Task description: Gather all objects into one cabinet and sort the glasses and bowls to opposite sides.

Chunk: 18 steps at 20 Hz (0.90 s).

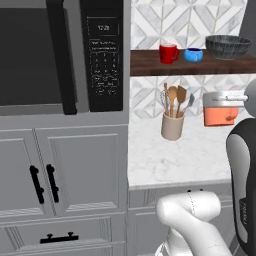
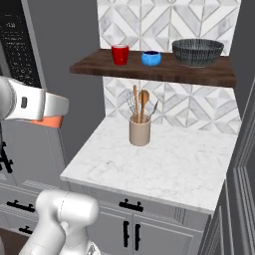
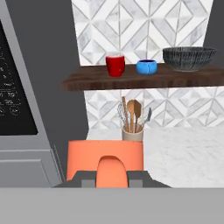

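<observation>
My gripper [image 1: 223,106] is shut on an orange mug [image 1: 219,117] and holds it in the air, in front of the counter and below the shelf. The mug [image 3: 105,157] is close in the hand view with its handle toward the camera, and it peeks out under the hand [image 2: 48,122] in the right base view. On the dark brown wall shelf [image 1: 147,64] stand a red mug [image 1: 168,53], a small bright blue bowl [image 1: 193,55] and a wide dark bowl [image 1: 228,46], left to right. The same three line up in the hand view: red mug [image 3: 115,65], blue bowl [image 3: 146,67], dark bowl [image 3: 189,58].
A beige utensil holder [image 1: 173,125] with wooden spoons stands on the white marble counter [image 2: 164,167] under the shelf. A black microwave [image 1: 60,55] sits in the tall grey unit to the left. Grey cabinet doors with black handles [image 1: 44,184] are below.
</observation>
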Tool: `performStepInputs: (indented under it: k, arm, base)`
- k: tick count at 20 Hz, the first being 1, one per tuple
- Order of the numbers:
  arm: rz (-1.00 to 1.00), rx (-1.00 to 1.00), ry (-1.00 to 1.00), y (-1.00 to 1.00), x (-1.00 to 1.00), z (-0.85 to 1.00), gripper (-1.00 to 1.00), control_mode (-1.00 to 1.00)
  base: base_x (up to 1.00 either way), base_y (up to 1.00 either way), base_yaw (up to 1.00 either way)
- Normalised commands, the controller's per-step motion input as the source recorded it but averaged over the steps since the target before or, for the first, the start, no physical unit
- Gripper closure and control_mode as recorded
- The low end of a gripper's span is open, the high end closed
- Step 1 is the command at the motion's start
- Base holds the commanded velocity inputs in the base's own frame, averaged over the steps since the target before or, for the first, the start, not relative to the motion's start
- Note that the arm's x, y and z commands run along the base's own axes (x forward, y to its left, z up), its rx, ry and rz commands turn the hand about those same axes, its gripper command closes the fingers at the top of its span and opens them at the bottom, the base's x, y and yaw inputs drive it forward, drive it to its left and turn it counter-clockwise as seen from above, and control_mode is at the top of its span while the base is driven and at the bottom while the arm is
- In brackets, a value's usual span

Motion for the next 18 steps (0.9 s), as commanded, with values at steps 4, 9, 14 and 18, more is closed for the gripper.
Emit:
performStepInputs:
  k: [4,9,14,18]
  arm:
    - [0.0,0.0,0.0,0.0,0.0,0.0,1.0,1.0]
    - [0.0,0.0,0.0,0.0,0.0,0.0,1.0,1.0]
    - [0.0,0.0,0.0,0.0,0.0,0.0,1.0,1.0]
    - [0.0,0.0,0.0,0.0,0.0,0.0,1.0,1.0]
  base:
    - [0.36,-0.05,0.0]
    - [0.35,-0.04,0.01]
    - [0.35,0.0,0.01]
    - [0.31,0.0,0.0]
